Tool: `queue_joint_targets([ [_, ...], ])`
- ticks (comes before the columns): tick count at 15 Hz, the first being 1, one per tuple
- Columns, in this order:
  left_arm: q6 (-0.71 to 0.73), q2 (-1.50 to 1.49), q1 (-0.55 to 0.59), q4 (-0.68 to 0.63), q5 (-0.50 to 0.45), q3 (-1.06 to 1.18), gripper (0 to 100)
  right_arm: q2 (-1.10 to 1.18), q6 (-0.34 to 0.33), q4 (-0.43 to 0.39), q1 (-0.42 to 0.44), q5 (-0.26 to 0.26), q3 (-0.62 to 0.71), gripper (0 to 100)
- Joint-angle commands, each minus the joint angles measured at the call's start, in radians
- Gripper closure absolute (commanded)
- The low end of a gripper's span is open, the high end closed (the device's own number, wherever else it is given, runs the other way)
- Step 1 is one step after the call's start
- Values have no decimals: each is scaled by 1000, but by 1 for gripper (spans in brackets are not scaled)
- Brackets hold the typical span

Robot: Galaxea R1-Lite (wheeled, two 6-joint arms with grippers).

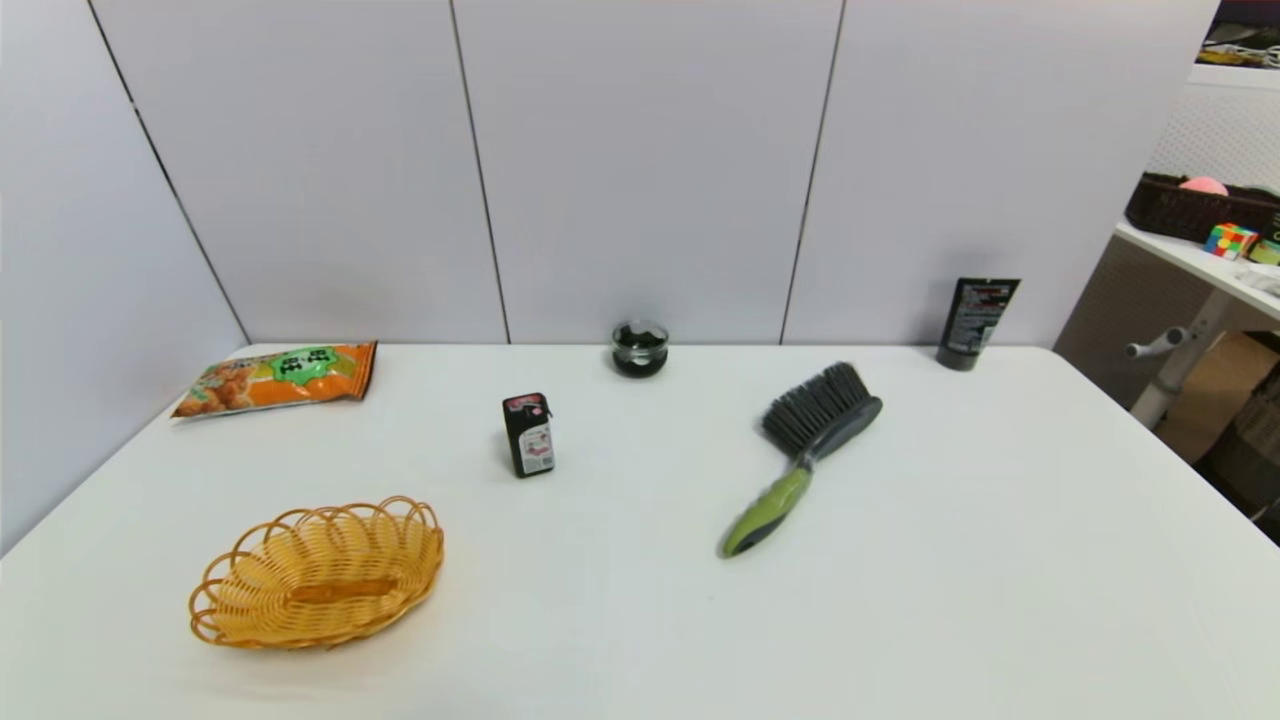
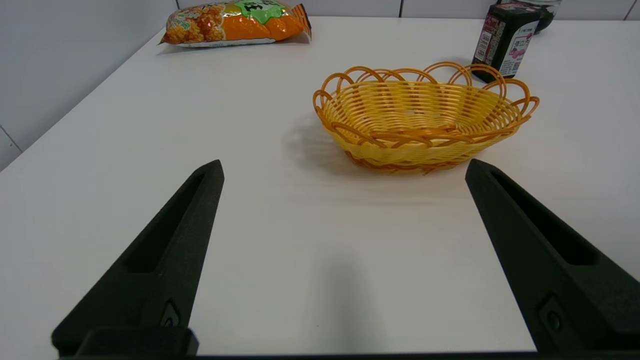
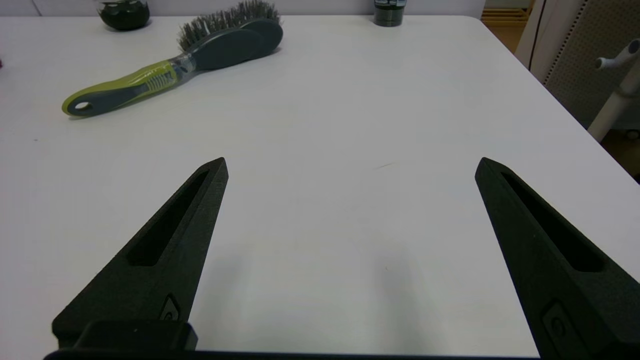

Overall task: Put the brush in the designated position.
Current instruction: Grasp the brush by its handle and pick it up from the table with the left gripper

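White table (image 1: 640, 620) under both my arms, neither arm visible from the head camera. Left gripper (image 2: 342, 167) hangs low over the near left part of the table, fingers (image 2: 165, 250) spread wide, nothing between them. Right gripper (image 3: 350, 165) likewise over the near right part, fingers (image 3: 165, 245) spread wide, holding nothing.

Closest item on the left: the basket (image 1: 318, 577) — woven yellow-orange, oval, looped rim, upright, just beyond my left fingertips. Nothing in it.

Further out, right of centre: the brush (image 1: 803, 458) lying flat on the table, well apart from the basket. Lime-green and grey handle points toward me and a bit left; dark grey head and bristles point away toward the far right. Not touching anything else, and both grippers are clear of it.

Mid-table between the basket and the back: a small dark box (image 1: 528, 435) with a red and white label, standing upright.

Far side — orange snack bag (image 1: 278, 376) lying flat at the left corner, a small dark jar (image 1: 640, 348) at centre near the wall, a black tube (image 1: 976, 322) standing on its cap at the right, by the wall.
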Motion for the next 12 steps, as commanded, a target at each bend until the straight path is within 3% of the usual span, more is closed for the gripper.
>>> queue_joint_targets([
  [1,-16,1,2,0,0,0,0,1,0,0,0,0,2,0],
  [4,-30,24,2,18,3,-6,0,1,0,0,0,0,2,0],
  [7,19,432,-37,21,-34,-272,0,1,0,0,0,0,2,0],
  [11,220,863,-69,-45,-199,-669,0,1,0,0,0,0,2,0],
  [12,258,1026,-161,-118,-281,-781,0,1,0,0,0,0,2,0],
])
